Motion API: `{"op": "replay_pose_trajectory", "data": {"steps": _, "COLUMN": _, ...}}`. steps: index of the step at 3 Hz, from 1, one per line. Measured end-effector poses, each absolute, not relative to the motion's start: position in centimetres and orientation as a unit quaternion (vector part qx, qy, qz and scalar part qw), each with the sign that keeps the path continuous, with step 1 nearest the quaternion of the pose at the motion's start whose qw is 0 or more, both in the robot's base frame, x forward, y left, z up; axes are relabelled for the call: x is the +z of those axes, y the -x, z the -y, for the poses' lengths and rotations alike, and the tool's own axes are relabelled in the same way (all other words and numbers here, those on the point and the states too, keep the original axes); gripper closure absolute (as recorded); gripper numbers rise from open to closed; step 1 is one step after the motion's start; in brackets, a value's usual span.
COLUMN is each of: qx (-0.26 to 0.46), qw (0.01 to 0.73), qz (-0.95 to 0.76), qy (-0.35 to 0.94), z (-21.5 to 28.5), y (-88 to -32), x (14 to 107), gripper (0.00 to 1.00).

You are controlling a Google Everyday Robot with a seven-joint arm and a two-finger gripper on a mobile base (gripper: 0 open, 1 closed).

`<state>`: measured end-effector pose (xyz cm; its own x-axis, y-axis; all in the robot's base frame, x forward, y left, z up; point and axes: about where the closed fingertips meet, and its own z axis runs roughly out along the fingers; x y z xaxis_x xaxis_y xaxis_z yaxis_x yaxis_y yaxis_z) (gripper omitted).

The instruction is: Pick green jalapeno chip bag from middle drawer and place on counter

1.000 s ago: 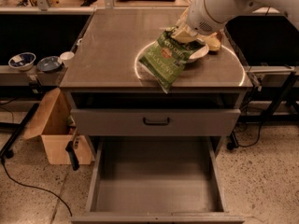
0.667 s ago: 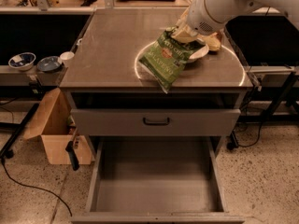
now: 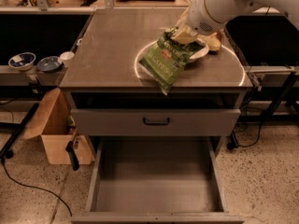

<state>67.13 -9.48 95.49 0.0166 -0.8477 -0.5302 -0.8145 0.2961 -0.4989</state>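
The green jalapeno chip bag (image 3: 169, 62) is over the front right part of the counter (image 3: 107, 45), tilted, with its lower corner at the counter's front edge. My gripper (image 3: 186, 33) is at the bag's upper end, over the right side of the counter, and is opening. The white arm reaches in from the top right. The middle drawer (image 3: 156, 185) is pulled open below, and its grey floor is bare.
A closed drawer front with a black handle (image 3: 156, 121) sits above the open drawer. A cardboard box (image 3: 53, 134) stands on the floor at the left. Bowls (image 3: 35, 62) sit on a low shelf at the left. A thin white circle line marks the counter.
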Motion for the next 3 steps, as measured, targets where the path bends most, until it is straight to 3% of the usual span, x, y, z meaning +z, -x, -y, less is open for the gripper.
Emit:
{"op": "replay_pose_trajectory", "data": {"steps": 1, "qx": -0.021, "qw": 0.396, "qz": -0.701, "qy": 0.593, "z": 9.48, "y": -67.13, "x": 95.48, "gripper": 0.12}}
{"op": "replay_pose_trajectory", "data": {"steps": 2, "qx": -0.021, "qw": 0.396, "qz": -0.701, "qy": 0.593, "z": 9.46, "y": -67.13, "x": 95.48, "gripper": 0.0}}
{"op": "replay_pose_trajectory", "data": {"steps": 3, "qx": -0.021, "qw": 0.396, "qz": -0.701, "qy": 0.593, "z": 9.46, "y": -67.13, "x": 95.47, "gripper": 0.0}}
